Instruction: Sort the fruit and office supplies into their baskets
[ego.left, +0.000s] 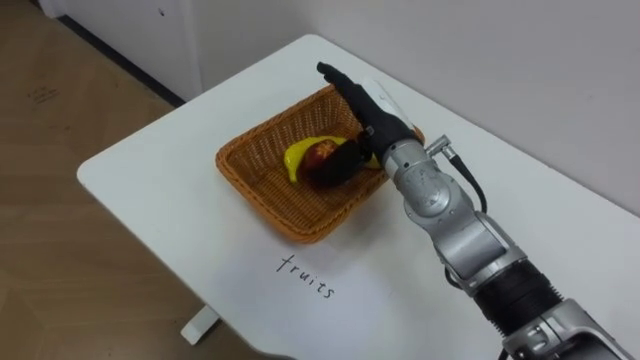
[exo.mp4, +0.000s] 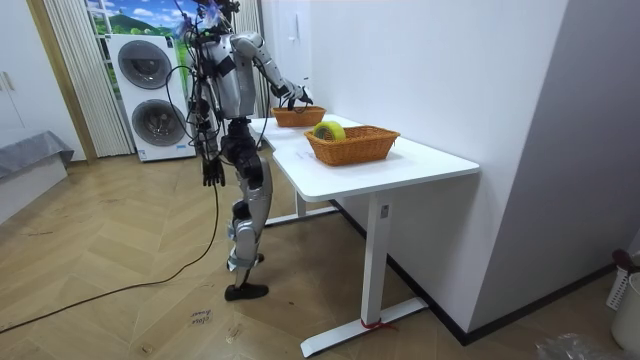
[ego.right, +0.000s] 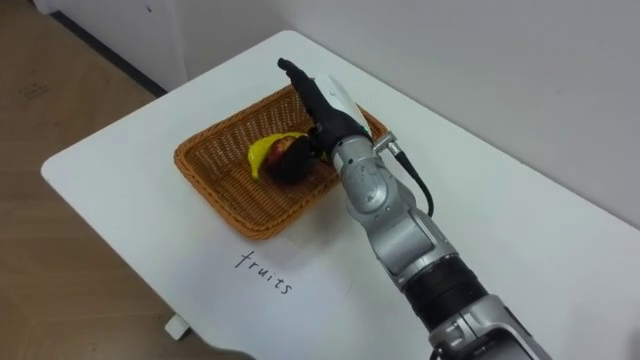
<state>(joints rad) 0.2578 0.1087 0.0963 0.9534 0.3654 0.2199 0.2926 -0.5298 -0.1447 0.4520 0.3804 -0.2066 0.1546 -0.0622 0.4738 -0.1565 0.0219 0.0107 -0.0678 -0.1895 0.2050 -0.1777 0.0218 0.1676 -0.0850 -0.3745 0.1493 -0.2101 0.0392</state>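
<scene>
Right hand (ego.left: 374, 120) at rim height over basket (ego.left: 290, 228), thumb open over red fruit (ego.left: 322, 158), upper fingers straight. Fruit rests in basket against banana (ego.left: 297, 155), likely being set down as sorted. Left hand (exo.mp4: 212, 174) hangs well away from basket; it is open.
</scene>
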